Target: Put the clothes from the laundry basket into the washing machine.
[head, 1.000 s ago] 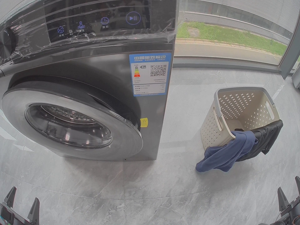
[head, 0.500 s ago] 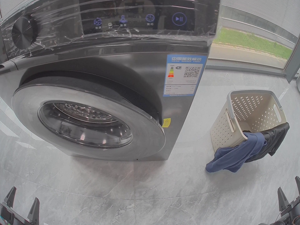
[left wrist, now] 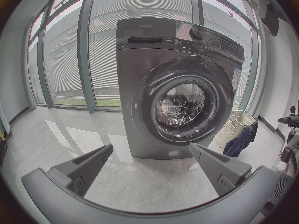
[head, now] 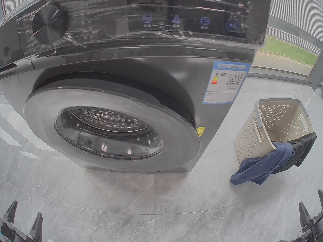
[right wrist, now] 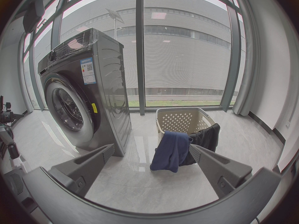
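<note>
The left gripper (left wrist: 150, 147) hangs low over the floor (head: 151, 199), fingers spread wide, holding nothing. The washing machine (left wrist: 174, 87) stands straight ahead of it, with its round door (head: 111, 131) closed. The right gripper (right wrist: 151, 147) is just as wide open and empty. Ahead of it and well apart sits the laundry basket (right wrist: 183, 122), beside the machine. A blue garment (right wrist: 171, 150) and a black garment (right wrist: 207, 137) are draped over the basket's near rim.

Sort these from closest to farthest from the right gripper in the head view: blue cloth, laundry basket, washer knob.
1. Blue cloth, draped over the basket's front, nearest the right gripper.
2. Laundry basket, just behind it.
3. Washer knob, far off, up on the left.
</note>
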You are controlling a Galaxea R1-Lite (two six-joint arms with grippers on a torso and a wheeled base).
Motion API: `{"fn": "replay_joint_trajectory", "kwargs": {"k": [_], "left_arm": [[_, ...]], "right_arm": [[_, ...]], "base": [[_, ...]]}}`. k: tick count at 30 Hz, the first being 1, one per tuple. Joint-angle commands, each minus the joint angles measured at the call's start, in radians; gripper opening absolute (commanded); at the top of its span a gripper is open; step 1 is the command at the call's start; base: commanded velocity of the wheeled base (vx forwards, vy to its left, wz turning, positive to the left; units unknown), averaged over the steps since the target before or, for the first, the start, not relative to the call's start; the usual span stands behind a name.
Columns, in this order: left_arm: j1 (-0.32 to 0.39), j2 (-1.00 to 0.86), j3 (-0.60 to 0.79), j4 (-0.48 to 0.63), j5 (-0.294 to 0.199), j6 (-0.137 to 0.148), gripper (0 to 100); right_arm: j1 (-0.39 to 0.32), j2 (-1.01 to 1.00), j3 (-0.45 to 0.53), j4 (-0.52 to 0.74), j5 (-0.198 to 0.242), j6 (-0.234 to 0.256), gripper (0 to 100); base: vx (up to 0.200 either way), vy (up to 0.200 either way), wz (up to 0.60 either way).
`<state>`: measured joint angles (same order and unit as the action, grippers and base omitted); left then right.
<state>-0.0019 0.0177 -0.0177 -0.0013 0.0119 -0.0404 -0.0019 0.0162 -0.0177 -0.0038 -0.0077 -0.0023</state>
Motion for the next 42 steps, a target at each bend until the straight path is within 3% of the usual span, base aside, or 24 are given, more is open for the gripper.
{"fn": "replay_joint_trajectory", "kwargs": {"k": [1,12,27,42], "left_arm": [[0.000,-0.016,0.016,0.000,0.000,0.002,100],[0.000,-0.016,0.016,0.000,0.000,0.001,100],[0.000,-0.016,0.016,0.000,0.000,0.001,100],[0.000,-0.016,0.018,0.000,0.000,-0.001,100]], "right_arm": [[0.000,-0.016,0.018,-0.001,0.000,-0.001,100],[0.000,-0.016,0.018,-0.001,0.000,-0.001,100],[0.000,-0.016,0.018,-0.001,0.000,-0.001,100],[0.000,-0.016,0.018,-0.001,0.000,-0.002,100]], "base": [[0.000,0.000,0.00],[0.000,0.000,0.00],[0.000,0.200,0.00],[0.000,0.000,0.00]]}}
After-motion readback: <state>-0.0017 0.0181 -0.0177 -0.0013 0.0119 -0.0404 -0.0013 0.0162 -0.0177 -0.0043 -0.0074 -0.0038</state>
